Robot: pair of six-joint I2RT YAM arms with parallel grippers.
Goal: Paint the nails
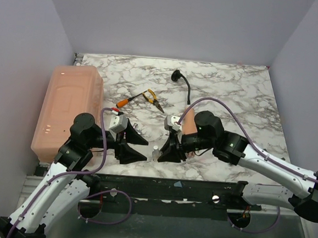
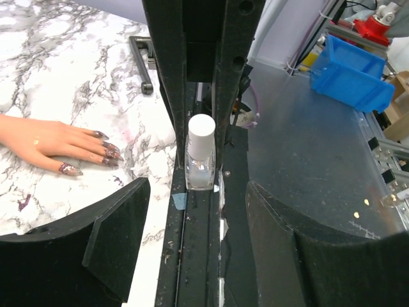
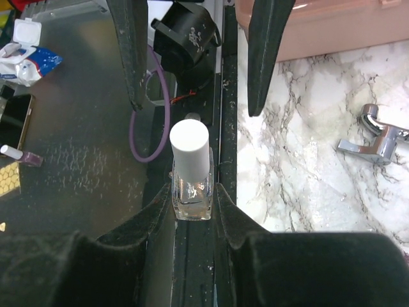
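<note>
Nails (image 2: 106, 151): dark purplish, on the mannequin hand (image 2: 48, 142), which lies palm down on the marble counter (image 2: 77, 70) with its fingertips toward the near edge. Near them a clear glass bottle (image 3: 190, 173) with a white cap is held upright in the air. Right jaws are pressed against both sides of the glass body; I read it as gripped. Left jaws are spread wide, holding nothing, and face the bottle from the opposite side, apart from it. Pliers (image 1: 151, 99) and a pink tub (image 1: 69, 109) lie farther back.
</note>
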